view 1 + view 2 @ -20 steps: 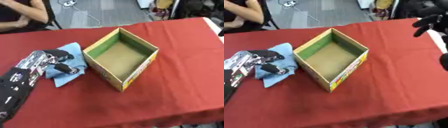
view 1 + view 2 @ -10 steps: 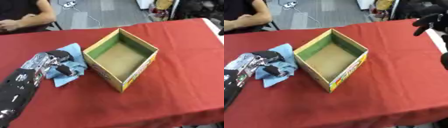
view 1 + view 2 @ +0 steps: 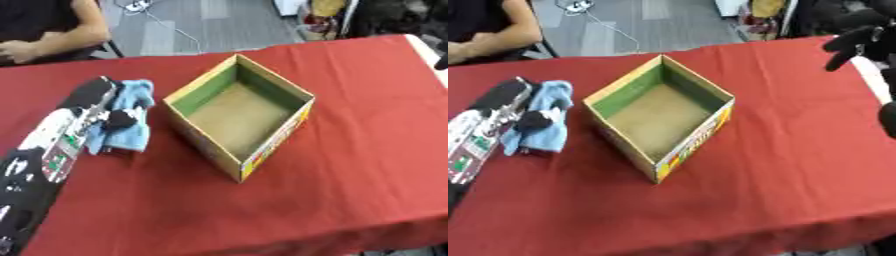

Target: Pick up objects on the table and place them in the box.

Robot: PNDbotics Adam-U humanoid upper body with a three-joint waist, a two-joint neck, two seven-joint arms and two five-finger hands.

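Note:
An open cardboard box [image 3: 276,141] with green inner walls stands in the middle of the red table, nothing inside it. Left of it lies a bunched light blue cloth [image 3: 131,139]. My left hand [image 3: 90,98] lies on the cloth, reaching in from the lower left. Its dark fingers [image 3: 119,120] are curled into the cloth's folds. My right hand [image 3: 861,41] hangs over the table's far right corner, well away from the box, its fingers spread and holding nothing.
The red tablecloth [image 3: 350,175] runs to the front edge along the bottom right. A person's forearms [image 3: 48,46] rest beyond the far left edge, off the table. Grey floor and clutter lie behind.
My left hand has turned and drawn its fingers in, and the blue cloth is more bunched and narrower than before. The right hand and the box have stayed put.

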